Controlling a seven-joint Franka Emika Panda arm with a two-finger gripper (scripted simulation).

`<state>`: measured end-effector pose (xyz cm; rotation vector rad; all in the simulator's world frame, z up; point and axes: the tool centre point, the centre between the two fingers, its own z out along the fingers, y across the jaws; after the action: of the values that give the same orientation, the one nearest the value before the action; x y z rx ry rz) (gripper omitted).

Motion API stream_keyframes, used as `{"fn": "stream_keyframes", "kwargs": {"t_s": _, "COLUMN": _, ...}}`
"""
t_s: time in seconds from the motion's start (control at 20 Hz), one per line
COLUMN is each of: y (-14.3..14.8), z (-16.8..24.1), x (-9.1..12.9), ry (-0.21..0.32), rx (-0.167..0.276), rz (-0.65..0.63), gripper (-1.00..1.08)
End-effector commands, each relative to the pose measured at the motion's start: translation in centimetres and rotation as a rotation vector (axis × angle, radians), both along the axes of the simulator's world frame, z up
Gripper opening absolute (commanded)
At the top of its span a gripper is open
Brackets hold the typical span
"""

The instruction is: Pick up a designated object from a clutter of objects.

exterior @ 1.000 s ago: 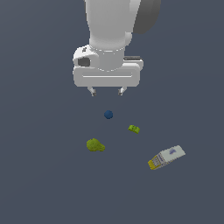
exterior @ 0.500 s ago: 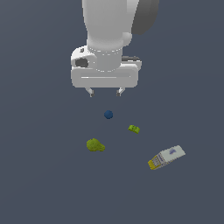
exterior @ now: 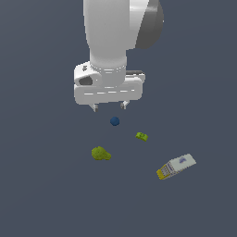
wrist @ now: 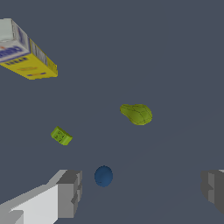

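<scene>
The lumpy olive-toned yellow-green blob with a rounded bulb and a short stub (exterior: 100,153) (wrist: 137,113) lies loose on the flat dark grey-blue surface (exterior: 41,185), out in the open with no edge or corner of that surface anywhere in sight. Nothing touches it. Nearest to it is a small dark blue ball (exterior: 115,121) (wrist: 103,176), which sits apart from it, farther from the exterior camera and a little toward the exterior view's right. A tiny bright-green block (exterior: 141,136) (wrist: 61,136) rests well apart from the blob toward the exterior view's right, and beyond that, farther right still and nearer the exterior camera, stands a white-and-yellow rectangular box (exterior: 176,167) (wrist: 24,54) upright, turned at a slant. The white arm's gripper (exterior: 109,107) (wrist: 140,192) hangs in the air above the surface, over the area beside the blue ball, clear of the blob and of everything else. Its two grey fingers (wrist: 69,193) are spread wide with nothing between them; the wrist view shows the blue ball lying near one of them, and the blob farther out.
</scene>
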<state>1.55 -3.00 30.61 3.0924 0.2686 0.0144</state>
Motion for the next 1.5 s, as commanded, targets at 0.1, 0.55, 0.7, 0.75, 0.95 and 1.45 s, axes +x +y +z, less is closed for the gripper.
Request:
{"fn": "stream_keyframes", "kwargs": {"t_s": 0.1, "y": -0.6, "z": -2.0, "x": 1.0, "ry": 0.005, "rx": 0.001, "rz": 0.084, "gripper": 1.00}}
{"fn": "stream_keyframes", "kwargs": {"t_s": 0.55, "y": -2.1, "z": -7.3, "x": 3.2, "ry": 0.015, "rx": 0.006, "rz": 0.290, "gripper": 1.00}}
{"fn": "stream_keyframes", "kwargs": {"t_s": 0.7, "y": -2.6, "z": -9.1, "x": 3.8, "ry": 0.018, "rx": 0.008, "rz": 0.359, "gripper": 1.00}}
{"fn": "stream_keyframes", "kwargs": {"t_s": 0.75, "y": -2.7, "z": -9.7, "x": 4.0, "ry": 0.019, "rx": 0.009, "rz": 0.382, "gripper": 1.00}}
{"fn": "stream_keyframes", "kwargs": {"t_s": 0.95, "y": -3.4, "z": -12.2, "x": 4.6, "ry": 0.022, "rx": 0.013, "rz": 0.473, "gripper": 1.00}}
{"fn": "stream_keyframes", "kwargs": {"t_s": 1.45, "y": -4.9, "z": -18.2, "x": 5.6, "ry": 0.026, "rx": 0.023, "rz": 0.681, "gripper": 1.00}}
